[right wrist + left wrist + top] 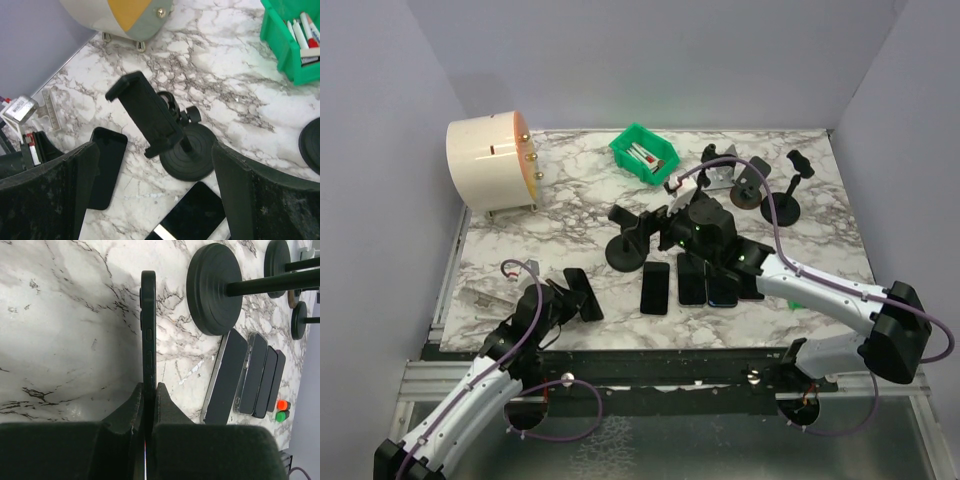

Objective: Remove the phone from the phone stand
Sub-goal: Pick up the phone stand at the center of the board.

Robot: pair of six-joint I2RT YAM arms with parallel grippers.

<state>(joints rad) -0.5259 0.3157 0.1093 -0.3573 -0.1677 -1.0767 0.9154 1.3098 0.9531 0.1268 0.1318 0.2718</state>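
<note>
At 7 o'clock on the table [570, 210], your left tool [148, 390] is closed tight on the phone [148, 330]. It pinches the phone near the middle of its long side, well apart from the phone stand [150, 116]. You cannot tell from these views whether the phone touches the marble. Your right tool [155, 155] is spread wide with nothing in its grip. Its fingers [50, 190] flank the stand on either side without touching it.

Count five phones in all: the one you hold, plus four flat phones [691, 281] lying side by side toward 5 o'clock, near the stand's round base. Stands number at least four: the task's own near the centre and at least three other stands [785, 195] at 1 to 2 o'clock. One green bin [644, 153] sits at 12 o'clock and one cream drum [490, 162] at 10 o'clock.

Your left wrist view alone shows the held phone edge-on with its side buttons, and a red and a green piece [282, 404] beyond the row of flat phones. Your right wrist view alone shows the stand's clamp from the front, tilted on its stem. It also shows the markers [302, 32] in the bin and the label on a silver clip [20, 107]. Only the overhead view shows both arms at once.

No brand is readable, and the clip's label is too small to read.
</note>
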